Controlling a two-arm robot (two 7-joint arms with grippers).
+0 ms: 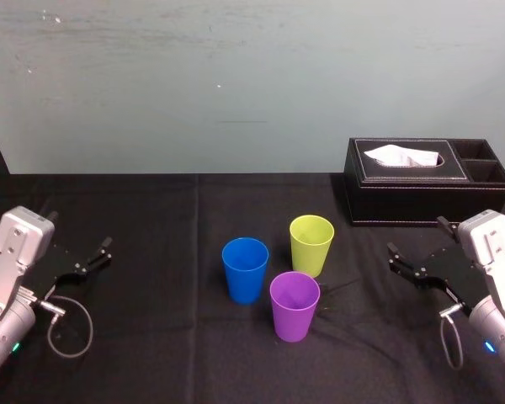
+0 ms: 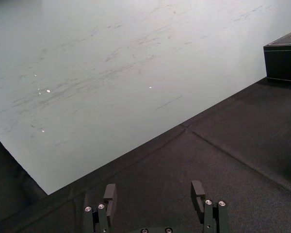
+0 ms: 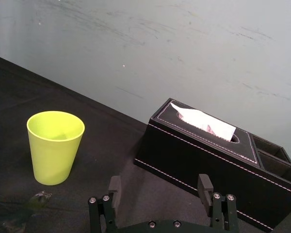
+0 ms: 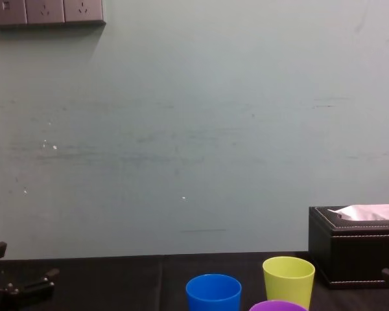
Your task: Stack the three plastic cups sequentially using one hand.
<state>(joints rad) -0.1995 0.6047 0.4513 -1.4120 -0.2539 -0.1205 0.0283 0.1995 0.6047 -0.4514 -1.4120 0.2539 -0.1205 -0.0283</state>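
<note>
Three plastic cups stand upright and apart in a tight group at the table's middle. They are a blue cup (image 1: 245,269) (image 4: 213,293), a yellow-green cup (image 1: 311,244) (image 3: 56,145) (image 4: 288,280) behind and to its right, and a purple cup (image 1: 295,305) (image 4: 277,306) nearest me. My right gripper (image 1: 417,237) (image 3: 160,185) hovers right of the cups, open and empty, pointing toward the gap between the yellow-green cup and the box. At the table's left side my left gripper (image 1: 82,231) (image 2: 154,193) is open and empty, far from the cups.
A black tissue box (image 1: 427,181) (image 3: 208,160) (image 4: 356,249) with side compartments stands at the back right, just behind the right gripper. A black cloth (image 1: 151,337) covers the table, and a pale wall (image 1: 236,84) rises behind it. A cable loop (image 1: 67,324) hangs by the left wrist.
</note>
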